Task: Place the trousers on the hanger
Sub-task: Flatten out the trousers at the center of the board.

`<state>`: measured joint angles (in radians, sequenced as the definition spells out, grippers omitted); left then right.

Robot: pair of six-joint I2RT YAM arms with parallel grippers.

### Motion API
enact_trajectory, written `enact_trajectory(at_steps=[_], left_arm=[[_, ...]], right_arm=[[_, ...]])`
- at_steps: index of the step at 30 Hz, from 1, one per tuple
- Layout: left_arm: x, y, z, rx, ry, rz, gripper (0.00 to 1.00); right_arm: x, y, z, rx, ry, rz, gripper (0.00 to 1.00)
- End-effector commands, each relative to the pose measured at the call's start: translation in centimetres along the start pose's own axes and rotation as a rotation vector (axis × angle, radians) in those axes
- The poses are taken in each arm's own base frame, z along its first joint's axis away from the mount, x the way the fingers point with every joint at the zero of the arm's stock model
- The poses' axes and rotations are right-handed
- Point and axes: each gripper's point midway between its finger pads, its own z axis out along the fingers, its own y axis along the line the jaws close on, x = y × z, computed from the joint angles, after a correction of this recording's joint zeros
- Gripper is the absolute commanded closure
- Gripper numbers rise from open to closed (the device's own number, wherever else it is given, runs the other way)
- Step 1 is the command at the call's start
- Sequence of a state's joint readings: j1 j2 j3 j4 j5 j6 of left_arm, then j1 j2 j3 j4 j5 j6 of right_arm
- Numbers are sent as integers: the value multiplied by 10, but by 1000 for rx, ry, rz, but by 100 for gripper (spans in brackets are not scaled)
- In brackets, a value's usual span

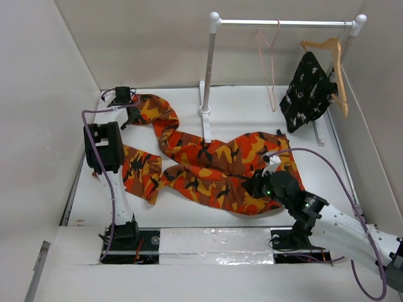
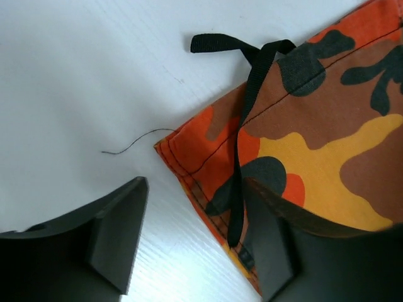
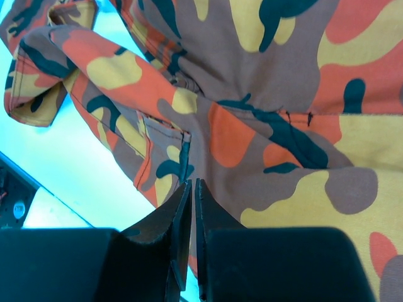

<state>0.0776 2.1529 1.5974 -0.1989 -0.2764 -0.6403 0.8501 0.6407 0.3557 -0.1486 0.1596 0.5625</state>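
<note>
Your left gripper (image 2: 195, 184) is spread wide open, grasping nothing, low over the table (image 1: 252, 107) at the far left corner. Between its fingers (image 2: 116, 233) lies the corner of a hem of the trousers (image 1: 214, 163), with a black strap (image 2: 242, 126) running down across the cloth and a loose thread (image 2: 135, 143) curling off the corner onto the bare white surface.

Your right gripper (image 3: 191, 184) is clenched, fingers pressed together with barely a slit between them, and the tips sit right against a stitched fold of the camouflage cloth. You cannot tell from the wrist view whether any fabric is pinched in there. In the top view it sits at the near right part of the garment.

The trousers lie crumpled flat on the table, one leg snaking from the far left corner toward the middle, the bulk spread to the right around the foot of the rack post (image 1: 211, 69).

The hanger (image 1: 271, 63) hangs on the rail (image 1: 283, 23) at the far right, bare, well apart from the trousers. Just right of it a wooden hanger (image 1: 330, 56) carries a black speckled garment (image 1: 306, 91)
</note>
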Motion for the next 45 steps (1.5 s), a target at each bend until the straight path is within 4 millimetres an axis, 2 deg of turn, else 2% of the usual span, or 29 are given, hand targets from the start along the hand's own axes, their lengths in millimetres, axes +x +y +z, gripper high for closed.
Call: enact_trajectory(at_steps=[1, 3, 6, 7, 9, 10, 12, 15, 16, 20, 22, 24, 25, 27, 28, 30, 31, 32, 34, 35, 36, 37, 38, 39, 40, 41, 42, 43, 45], left_arm=[[-16, -9, -2, 6, -13, 22, 43], [-12, -10, 4, 3, 2, 35, 47], [-10, -9, 12, -4, 29, 48, 72], [-11, -6, 13, -20, 24, 53, 90], [-26, 11, 14, -55, -9, 32, 100], [-32, 10, 10, -50, -22, 26, 100], [-49, 32, 8, -79, -45, -10, 100], [-92, 59, -19, -126, -156, -44, 100], [-117, 68, -39, -160, -234, -65, 100], [-153, 84, -82, -192, -359, -91, 100], [-159, 84, -95, -181, -373, -71, 71], [-160, 80, -102, -154, -370, -73, 55], [-161, 74, -110, -108, -371, -68, 37], [-153, 65, -115, -57, -369, -71, 31], [-154, 54, -128, -11, -383, -66, 31], [-136, 20, -144, 76, -379, -26, 31], [-134, 3, -162, 131, -390, -16, 32], [-112, -29, -178, 202, -384, 28, 32], [-92, -62, -213, 306, -395, 56, 33], [-72, -76, -222, 356, -377, 56, 33], [-39, -103, -244, 447, -342, 89, 33], [-22, -114, -267, 525, -320, 88, 34], [8, -119, -268, 579, -292, 96, 34], [28, -127, -281, 644, -276, 101, 34], [56, -137, -306, 728, -251, 125, 33], [82, -131, -300, 744, -222, 141, 33], [96, -131, -303, 768, -201, 158, 33], [112, -130, -310, 797, -178, 179, 32], [132, -115, -298, 776, -146, 211, 31]], right_arm=[[-7, 8, 4, -35, -34, 33, 86], [-10, 9, 6, -36, -46, 36, 84], [-16, 8, 10, -13, -56, 35, 77], [-14, 6, 12, 0, -48, 29, 75], [-18, 0, 13, 47, -57, 31, 69], [-20, -4, 13, 69, -61, 29, 66], [-27, -10, 11, 115, -84, 34, 57], [-33, -21, 5, 167, -128, 42, 44], [-37, -25, 4, 181, -149, 51, 40], [-58, -47, -1, 260, -241, 110, 36], [-72, -61, -2, 304, -287, 138, 35], [-79, -69, -2, 328, -304, 139, 35], [-84, -74, 0, 344, -316, 146, 35], [-95, -89, -1, 390, -346, 173, 34], [-99, -95, 2, 411, -350, 178, 32], [-115, -115, -3, 482, -390, 207, 29], [-126, -122, -4, 500, -425, 215, 26], [-132, -132, -1, 532, -424, 224, 21], [-147, -164, -8, 614, -467, 266, 16], [-143, -182, -2, 654, -443, 293, 14], [-146, -189, 2, 637, -432, 317, 13], [-154, -216, -6, 682, -465, 359, 13], [-154, -228, -4, 687, -456, 391, 13], [-138, -241, 12, 660, -376, 431, 13], [-148, -259, 9, 665, -401, 459, 13], [-145, -268, 15, 655, -370, 479, 13], [-121, -278, 30, 643, -254, 525, 13], [-122, -284, 32, 649, -237, 533, 13], [-126, -290, 38, 638, -233, 532, 13]])
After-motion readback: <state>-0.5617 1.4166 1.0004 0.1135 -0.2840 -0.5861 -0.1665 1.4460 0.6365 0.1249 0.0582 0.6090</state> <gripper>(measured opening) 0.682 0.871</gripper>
